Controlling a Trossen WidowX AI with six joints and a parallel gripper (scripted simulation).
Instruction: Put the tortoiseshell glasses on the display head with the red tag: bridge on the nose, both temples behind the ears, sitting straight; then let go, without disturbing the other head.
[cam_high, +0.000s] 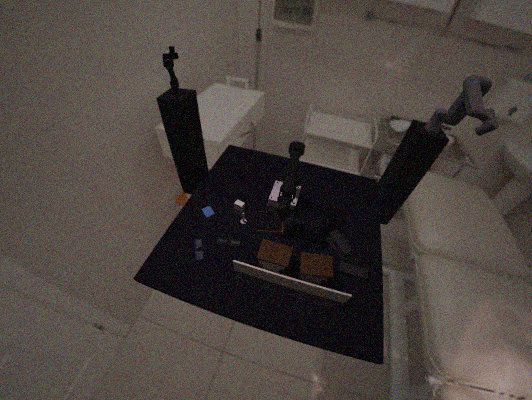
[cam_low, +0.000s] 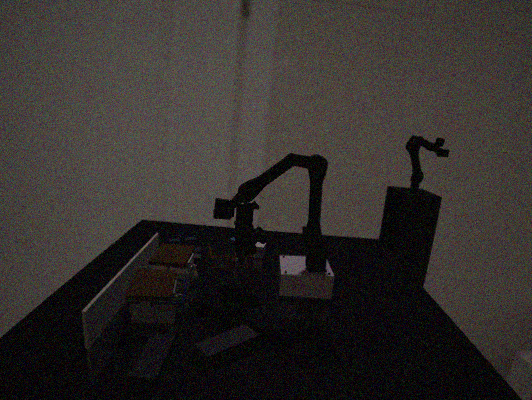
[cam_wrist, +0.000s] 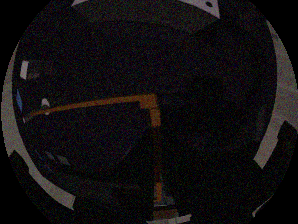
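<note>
My gripper points down over the table, in front of the arm's white base, and is shut on the tortoiseshell glasses. The glasses show as thin orange-brown bars. In the wrist view one temple runs left from a corner, and the front runs down between the dark fingers. Their other temple is hard to make out. Two display heads, a left one and a right one, show as pale blocks with brown tops, apart from the glasses. I cannot tell which bears the red tag.
A long pale board stands in front of the heads. A white block, a small pale stand and a blue square are at the left. Grey flat pieces lie right of the heads. Two pedestals bear other arms.
</note>
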